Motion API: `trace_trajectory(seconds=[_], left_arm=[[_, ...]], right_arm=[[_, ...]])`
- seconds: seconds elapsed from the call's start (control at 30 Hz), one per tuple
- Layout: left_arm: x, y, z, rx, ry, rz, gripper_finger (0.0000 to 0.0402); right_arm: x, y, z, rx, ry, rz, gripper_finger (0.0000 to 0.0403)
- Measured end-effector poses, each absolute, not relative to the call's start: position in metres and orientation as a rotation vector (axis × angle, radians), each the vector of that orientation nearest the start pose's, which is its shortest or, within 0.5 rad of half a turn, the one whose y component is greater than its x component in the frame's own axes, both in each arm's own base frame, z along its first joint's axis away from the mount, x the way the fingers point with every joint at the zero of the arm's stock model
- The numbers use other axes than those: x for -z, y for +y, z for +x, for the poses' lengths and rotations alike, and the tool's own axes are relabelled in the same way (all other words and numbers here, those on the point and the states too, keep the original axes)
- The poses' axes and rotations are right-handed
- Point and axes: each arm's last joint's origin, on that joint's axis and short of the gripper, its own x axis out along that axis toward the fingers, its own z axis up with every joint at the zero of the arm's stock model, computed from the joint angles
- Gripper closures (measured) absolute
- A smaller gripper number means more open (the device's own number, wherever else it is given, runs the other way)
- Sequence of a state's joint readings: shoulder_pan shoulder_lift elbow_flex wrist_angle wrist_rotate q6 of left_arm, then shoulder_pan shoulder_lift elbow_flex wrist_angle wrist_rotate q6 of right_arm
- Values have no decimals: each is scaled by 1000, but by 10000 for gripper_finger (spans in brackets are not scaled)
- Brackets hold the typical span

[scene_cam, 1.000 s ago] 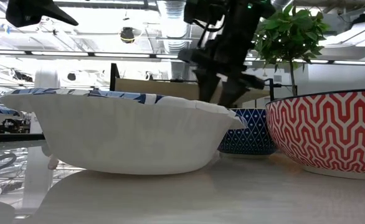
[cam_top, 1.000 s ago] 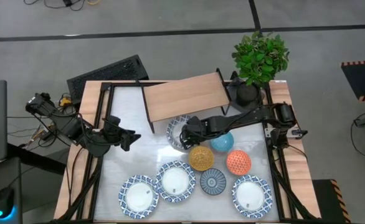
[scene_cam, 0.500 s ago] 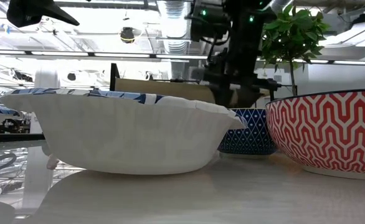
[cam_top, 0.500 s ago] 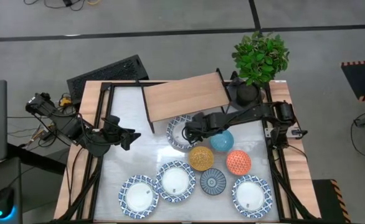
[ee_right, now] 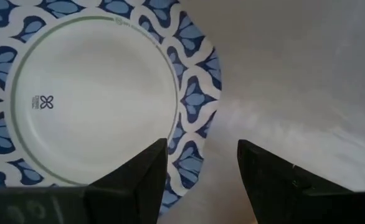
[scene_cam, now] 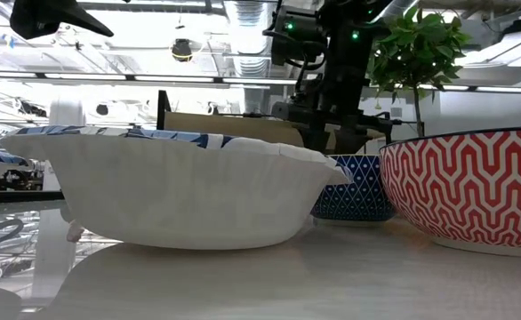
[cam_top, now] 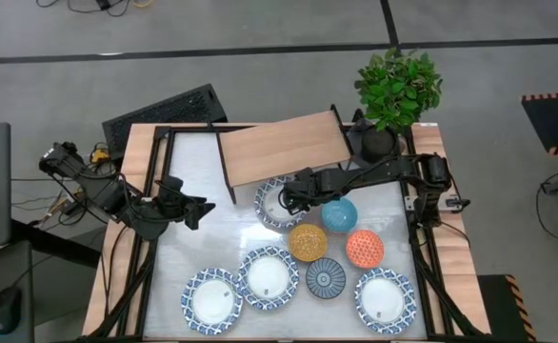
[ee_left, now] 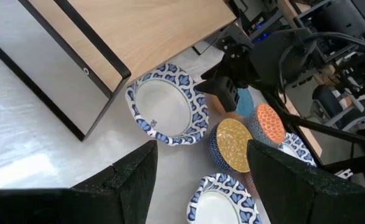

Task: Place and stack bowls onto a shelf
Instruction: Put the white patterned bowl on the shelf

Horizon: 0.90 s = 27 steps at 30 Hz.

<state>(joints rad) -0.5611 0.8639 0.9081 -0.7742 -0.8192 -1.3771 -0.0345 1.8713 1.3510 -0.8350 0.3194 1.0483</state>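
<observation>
Left gripper [cam_top: 201, 211]: waits at the table's left edge, fingers spread apart and holding nothing, well away from the bowls.
Shelf [cam_top: 284, 148]: light wood board on black legs, standing at the far side of the table, just beyond the right gripper.
Front white bowls: three wide blue-rimmed ones along the near edge, well clear of the right gripper on the near side — one at the left [cam_top: 211, 298], one beside it [cam_top: 269, 277], one at the right [cam_top: 385, 298].
White bowl by the shelf [cam_top: 277, 203]: sits on the table [cam_top: 189, 248] right in front of the shelf, directly under the right gripper; no bowl is on the shelf.
Right gripper [cam_top: 294, 197]: hangs over that bowl's right rim, fingers parted and empty; in the right wrist view one finger is over the patterned rim [ee_right: 189, 99], the other over bare table.
Yellow-orange bowl [cam_top: 308, 241]: near the right gripper, on its near side.
Dark blue bowl [cam_top: 326, 278]: further toward the near edge.
Light blue bowl [cam_top: 339, 216]: just right of the right gripper, partly under its arm.
Orange-red bowl [cam_top: 365, 248]: to the right and nearer.
Potted plant [cam_top: 397, 90]: at the far right corner.
</observation>
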Motion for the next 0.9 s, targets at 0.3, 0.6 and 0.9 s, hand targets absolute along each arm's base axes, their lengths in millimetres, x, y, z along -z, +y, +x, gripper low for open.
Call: trace_trajectory(seconds=[0.3, 0.6, 0.9], left_arm=[[-317, -65, 143, -563, 284, -874, 169], [-317, -65, 143, -564, 283, -873, 169], [-316, -65, 143, -567, 281, -871, 169]], right_arm=[[-181, -19, 363, 969, 1050, 649, 182], [-164, -18, 366, 906, 1110, 669, 182], [-163, -20, 366, 877, 1136, 680, 282]])
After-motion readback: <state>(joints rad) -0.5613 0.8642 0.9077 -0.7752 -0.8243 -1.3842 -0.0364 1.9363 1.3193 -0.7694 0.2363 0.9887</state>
